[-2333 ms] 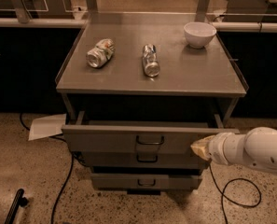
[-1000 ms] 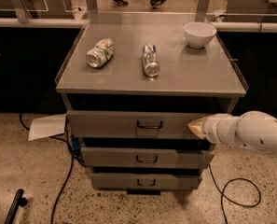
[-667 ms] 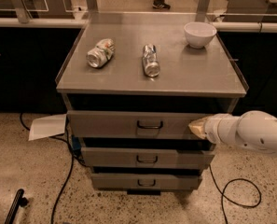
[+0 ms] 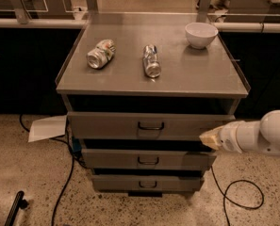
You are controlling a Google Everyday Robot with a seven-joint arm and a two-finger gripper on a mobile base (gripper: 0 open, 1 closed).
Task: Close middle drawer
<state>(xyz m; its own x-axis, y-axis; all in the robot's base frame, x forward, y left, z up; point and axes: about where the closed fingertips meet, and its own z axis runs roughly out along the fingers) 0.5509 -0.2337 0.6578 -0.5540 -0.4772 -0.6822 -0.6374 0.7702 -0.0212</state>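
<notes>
The tool (image 4: pixel 208 139) sits at the right of the frame, a little below mid-height, as the pale tan end of a thick white arm (image 4: pixel 262 136) that comes in from the right edge. Its tip is held in front of the lower right corner of the middle drawer (image 4: pixel 130 125), not pressing against the front panel there. Whether the tool is apart or together cannot be told, and it holds nothing that can be seen.

The middle drawer is in the centre of the frame. It is the widest of three grey fronts stacked one under another, with a small dark loop handle (image 4: pixel 151 125) at its middle. A dark band separates its top edge from the tabletop (image 4: pixel 186 76). The two narrower fronts (image 4: pixel 116 160) lie below it, each with a like handle.

On the tabletop, in the upper half of the frame, two crushed cans lie on their sides. One (image 4: pixel 101 53) is to the left and the other (image 4: pixel 152 61) is near the centre, and they are apart from each other. A white bowl (image 4: pixel 201 34) stands upright near the far right corner.

On the speckled floor, a sheet of paper (image 4: pixel 47 127) lies at the left of the cabinet. A dark cable (image 4: pixel 64 187) runs down beneath it. Another cable (image 4: pixel 243 192) loops at the lower right.
</notes>
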